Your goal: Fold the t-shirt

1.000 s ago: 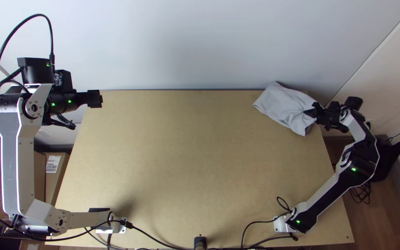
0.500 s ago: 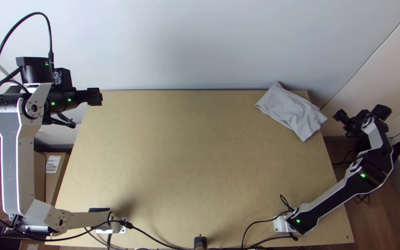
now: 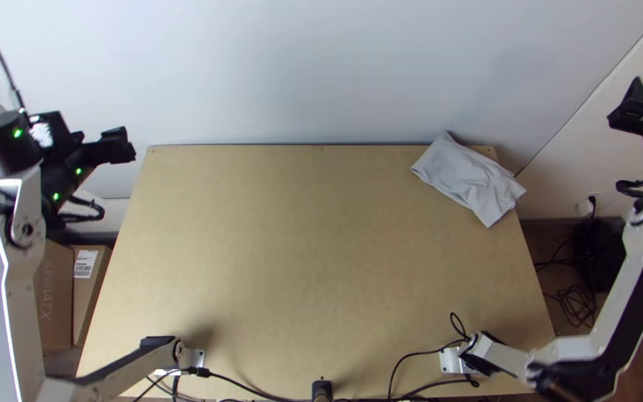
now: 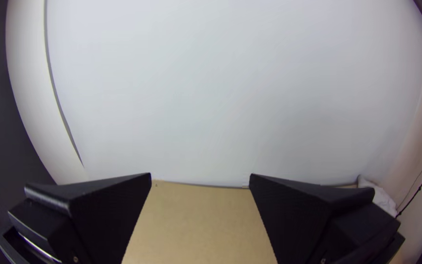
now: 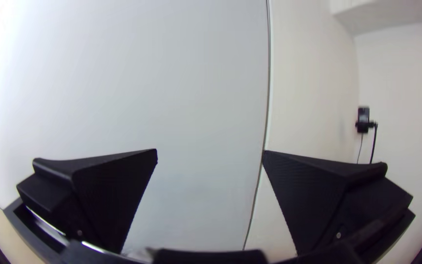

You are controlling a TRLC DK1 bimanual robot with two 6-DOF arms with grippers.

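- T-shirt [image 3: 469, 180]: pale grey cloth, lying folded into a flat, rough oblong at the far right corner of the worktop [image 3: 299, 260]. Shallow creases run across its soft surface; the outline is uneven, with pointed corners. One corner reaches past the right edge, another past the far edge towards the wall [image 3: 321, 67]. How many layers it has cannot be told.
- Left hand [image 3: 123, 146]: matt black and blocky, beyond the worktop's far left corner, well apart from the cloth. Its own wrist view shows it open, with two broad, wedge-shaped fingers [image 4: 108, 210] standing wide of each other.
- Right hand [image 3: 625, 104]: also open and black, out past the right side of the worktop and apart from the cloth. Its fingers [image 5: 308, 200] are tapered wedges with a fine-ribbed inner face and a broad gap between them.
- Worktop: tan, wood-like board, mostly plain, with straight edges.
- Wall: smooth and whitish, rising behind the worktop.
- Black cables [image 3: 440, 382]: thin and curving, along the near edge.
- Boxes [image 3: 53, 298]: brown cardboard, square-edged, beside the worktop on the left, one with a white label [image 3: 85, 264].
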